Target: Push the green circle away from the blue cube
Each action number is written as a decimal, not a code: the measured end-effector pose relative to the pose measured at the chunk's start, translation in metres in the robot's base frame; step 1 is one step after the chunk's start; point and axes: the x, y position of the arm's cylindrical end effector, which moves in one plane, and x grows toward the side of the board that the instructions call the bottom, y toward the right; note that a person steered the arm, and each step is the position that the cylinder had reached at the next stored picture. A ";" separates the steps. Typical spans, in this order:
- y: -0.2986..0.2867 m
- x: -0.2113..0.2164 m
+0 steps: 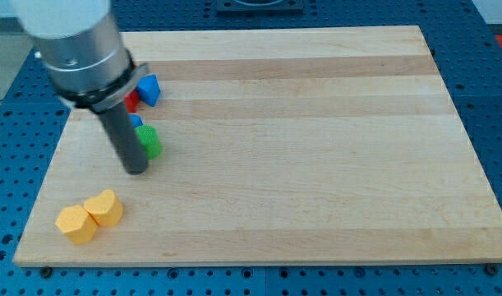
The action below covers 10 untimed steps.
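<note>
Two blocks touching: green circle [151, 142] under blue cube [136, 122]. Tip [136, 170] just left of green. No gripper fitted. Next: push green rightward.

The arm shows as 1 broad cylinder of pale, brushed silver-grey metal, blurred at its edges. Below that sits a black collar ring, wider than the rod beneath it, with a small squared lug jutting out on the view's right side. From the collar hangs 1 straight dark grey rod, smooth and matte, with a faint lighter sheen along its length. My tip [136, 171] is blunt and flat, the same dark grey as the rod above it.
</note>
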 end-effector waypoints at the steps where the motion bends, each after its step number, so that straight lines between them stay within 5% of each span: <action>1: -0.058 -0.003; 2: -0.085 -0.026; 4: 0.095 -0.030; 5: 0.115 -0.041; 7: 0.028 -0.036; 8: 0.032 -0.057; 10: 0.167 -0.070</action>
